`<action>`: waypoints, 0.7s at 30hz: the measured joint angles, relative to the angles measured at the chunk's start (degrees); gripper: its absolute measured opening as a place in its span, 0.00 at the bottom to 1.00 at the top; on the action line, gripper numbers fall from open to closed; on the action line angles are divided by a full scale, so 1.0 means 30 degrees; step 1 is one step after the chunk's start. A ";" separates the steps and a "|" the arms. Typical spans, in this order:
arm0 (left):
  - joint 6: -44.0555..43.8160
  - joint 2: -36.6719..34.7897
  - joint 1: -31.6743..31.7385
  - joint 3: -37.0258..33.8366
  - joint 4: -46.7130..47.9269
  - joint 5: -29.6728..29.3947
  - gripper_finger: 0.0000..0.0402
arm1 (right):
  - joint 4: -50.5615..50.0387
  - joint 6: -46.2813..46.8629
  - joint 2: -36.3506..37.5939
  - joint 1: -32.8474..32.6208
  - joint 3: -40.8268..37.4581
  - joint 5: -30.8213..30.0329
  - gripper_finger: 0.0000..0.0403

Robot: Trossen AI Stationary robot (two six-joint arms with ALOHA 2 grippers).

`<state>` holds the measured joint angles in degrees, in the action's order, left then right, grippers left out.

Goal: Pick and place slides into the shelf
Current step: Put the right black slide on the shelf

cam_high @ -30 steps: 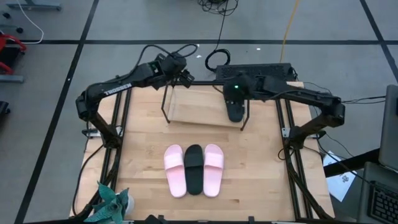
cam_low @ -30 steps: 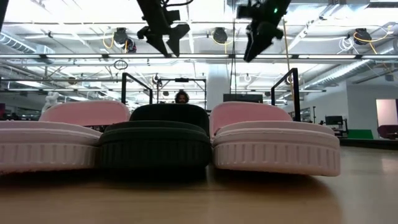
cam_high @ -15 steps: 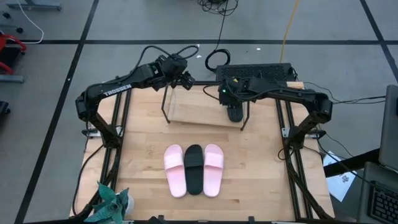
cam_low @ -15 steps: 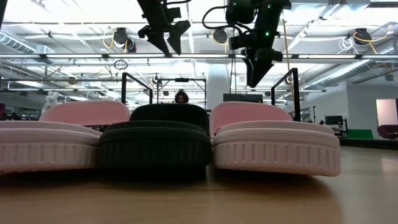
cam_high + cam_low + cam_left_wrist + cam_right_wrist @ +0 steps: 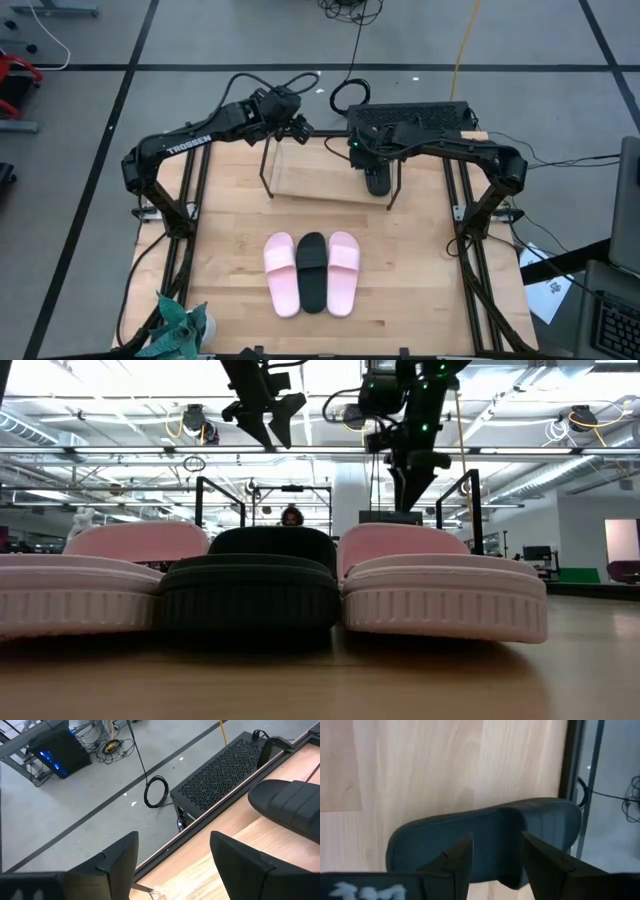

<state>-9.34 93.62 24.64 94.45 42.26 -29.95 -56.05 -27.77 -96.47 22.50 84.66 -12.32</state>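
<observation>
**While one black slide sits in the shelf, three wait**

High view: right gripper (image 5: pixel 368 158) directly above black slide (image 5: pixel 377 180) in shelf (image 5: pixel 300 178); left gripper (image 5: pixel 297 128) beside shelf's far-left corner.

Low view: two pink slides (image 5: pixel 445 590) flank a black one (image 5: pixel 250 588).

Right wrist view: fingers (image 5: pixel 457 861) part-open, empty, slide just beyond.

Left wrist view: fingers (image 5: pixel 120 857) wide, empty.

Our right gripper (image 5: pixel 362 152) has come down over the shelf's (image 5: pixel 320 180) far right end, seemingly now above the black slide (image 5: pixel 378 181) there.
</observation>
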 joint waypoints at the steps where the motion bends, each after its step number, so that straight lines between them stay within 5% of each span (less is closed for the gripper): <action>1: 0.0004 0.0000 0.0000 0.0000 0.0005 0.0005 0.62 | 0.0062 -0.0089 -0.0182 0.0000 -0.0007 -0.0242 0.38; 21: 0.0194 0.0000 0.0015 0.0000 -0.0007 -0.0011 0.62 | 0.1185 -0.1041 -0.1513 -0.0018 -0.0027 -0.3402 0.38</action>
<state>-8.75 93.62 24.69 94.45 42.24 -29.99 -52.50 -30.89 -101.01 22.45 84.58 -22.53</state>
